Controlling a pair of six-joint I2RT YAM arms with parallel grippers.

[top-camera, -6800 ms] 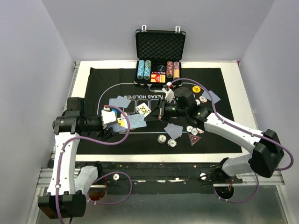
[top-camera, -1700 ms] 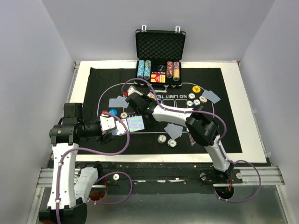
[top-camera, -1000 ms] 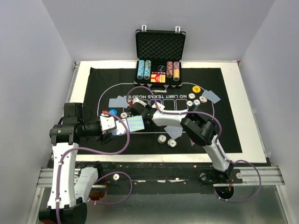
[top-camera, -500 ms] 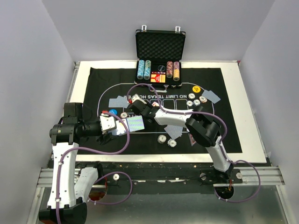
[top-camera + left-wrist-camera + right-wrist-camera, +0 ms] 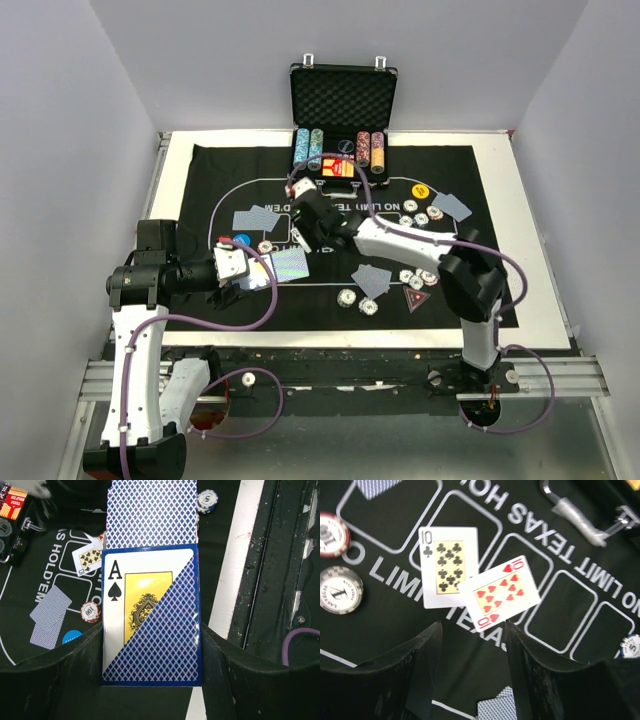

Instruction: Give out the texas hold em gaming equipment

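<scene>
Release: right pincer has sprung open, empty, leaving ten of hearts dealt overlapping ten of clubs; left pincer clamps the card pack.

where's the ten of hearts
The ten of hearts lies face up mid-frame in the right wrist view, overlapping the ten of clubs' right edge, ahead of the right gripper.

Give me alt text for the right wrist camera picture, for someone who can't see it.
Two face-up playing cards lie on the black printed mat: a ten of clubs with a ten of hearts overlapping its corner. The right gripper hovers open and empty above them; a red-edged poker chip and a grey-and-white poker chip sit at left.
</scene>
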